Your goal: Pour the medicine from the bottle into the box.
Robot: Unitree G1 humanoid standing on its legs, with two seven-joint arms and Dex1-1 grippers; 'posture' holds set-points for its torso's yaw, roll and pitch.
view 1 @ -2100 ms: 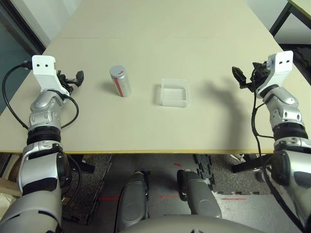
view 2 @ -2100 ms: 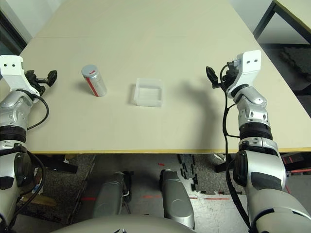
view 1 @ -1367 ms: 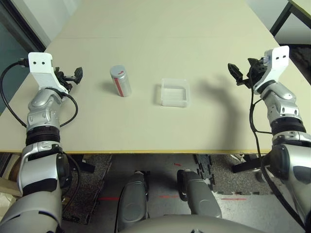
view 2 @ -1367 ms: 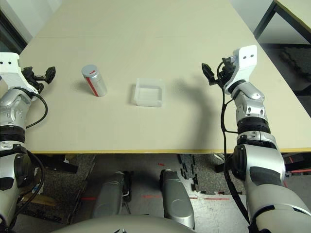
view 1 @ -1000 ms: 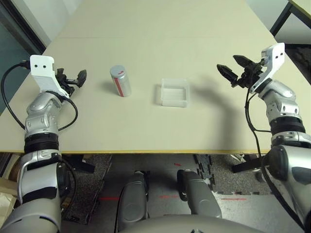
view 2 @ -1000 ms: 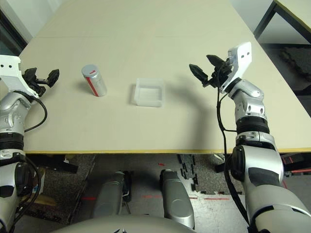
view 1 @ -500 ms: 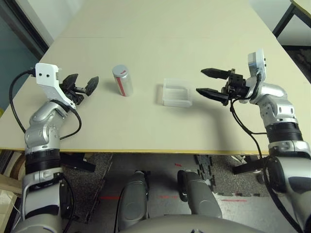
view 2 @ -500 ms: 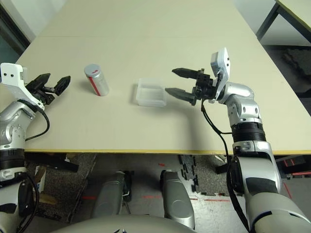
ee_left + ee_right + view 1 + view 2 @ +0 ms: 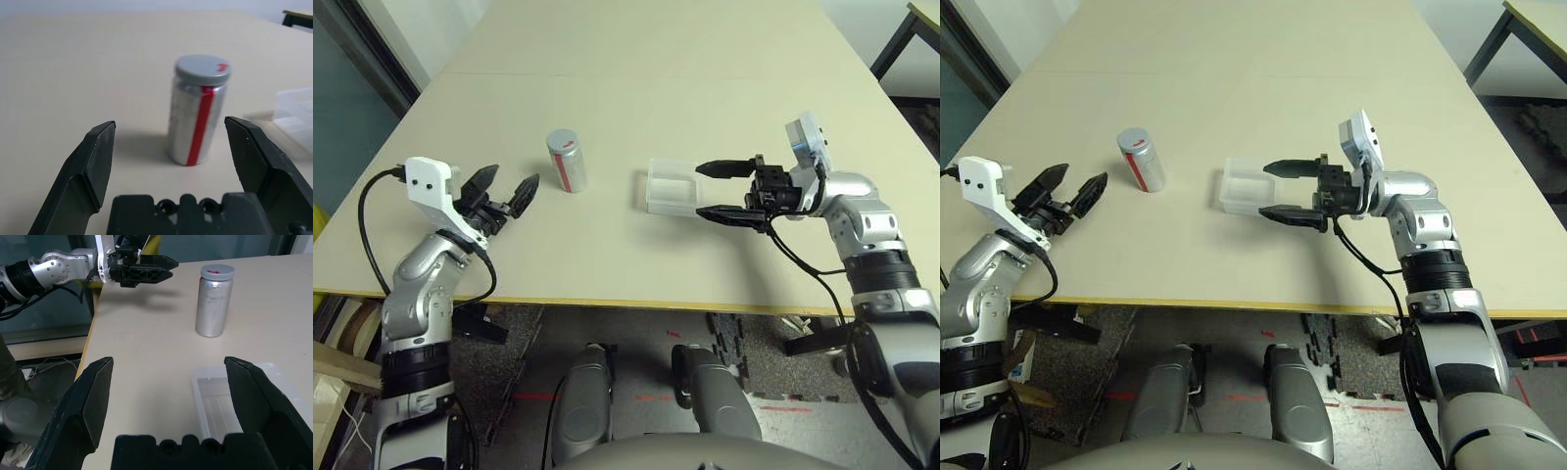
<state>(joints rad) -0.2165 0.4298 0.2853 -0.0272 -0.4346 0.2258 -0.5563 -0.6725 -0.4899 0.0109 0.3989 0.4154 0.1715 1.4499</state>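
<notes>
The bottle (image 9: 566, 160) stands upright on the table, silver with a red stripe and its grey cap on. The medicine is hidden. My left gripper (image 9: 512, 176) is open, a short way to the bottle's left, and points at it; in the left wrist view the bottle (image 9: 199, 110) stands ahead, between the fingers' lines. The clear box (image 9: 673, 186) sits to the right of the bottle. My right gripper (image 9: 701, 190) is open, its fingertips at the box's right edge. In the right wrist view the box (image 9: 234, 396) lies low between the fingers. Whether they touch it I cannot tell.
The beige table's front edge (image 9: 607, 304) runs just behind my forearms. Wide bare tabletop stretches beyond the bottle and box. Another table's dark leg (image 9: 901, 29) shows at the far right.
Both arms have swung inward. The left gripper has closed in on the bottle from the left and the right gripper has come up to the box's right edge. The bottle and box have stayed put.
</notes>
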